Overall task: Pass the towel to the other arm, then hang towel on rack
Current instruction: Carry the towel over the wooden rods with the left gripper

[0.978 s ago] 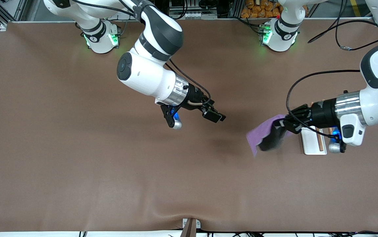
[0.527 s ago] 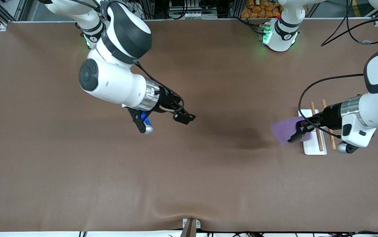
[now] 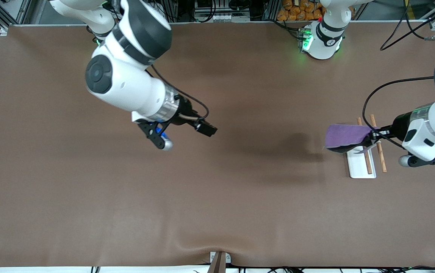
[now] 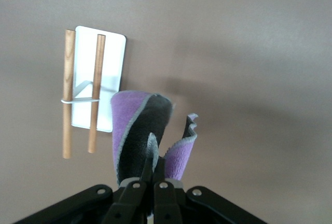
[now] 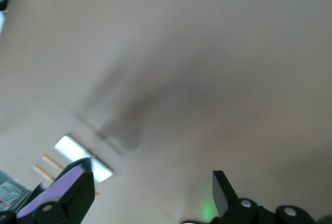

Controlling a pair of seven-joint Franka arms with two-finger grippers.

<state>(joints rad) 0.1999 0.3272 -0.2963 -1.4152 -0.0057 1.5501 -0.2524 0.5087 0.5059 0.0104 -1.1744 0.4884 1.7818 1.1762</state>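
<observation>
Towel (image 3: 344,134), purple on one face and dark grey on the other, held in the air over the end of the rack (image 3: 365,157) farther from the front camera; in the left wrist view the towel (image 4: 142,136) hangs curled from the fingertips. Left hand (image 3: 377,133), closed tight on one edge of the towel, also over the rack. Rack: white base plate bearing two brown wooden rods joined by a thin white bracket, standing on the brown tabletop (image 3: 217,197) toward the left arm's end. Right hand (image 3: 207,129), fingers spread wide and holding nothing, over the middle of the tabletop, well apart from the towel.
</observation>
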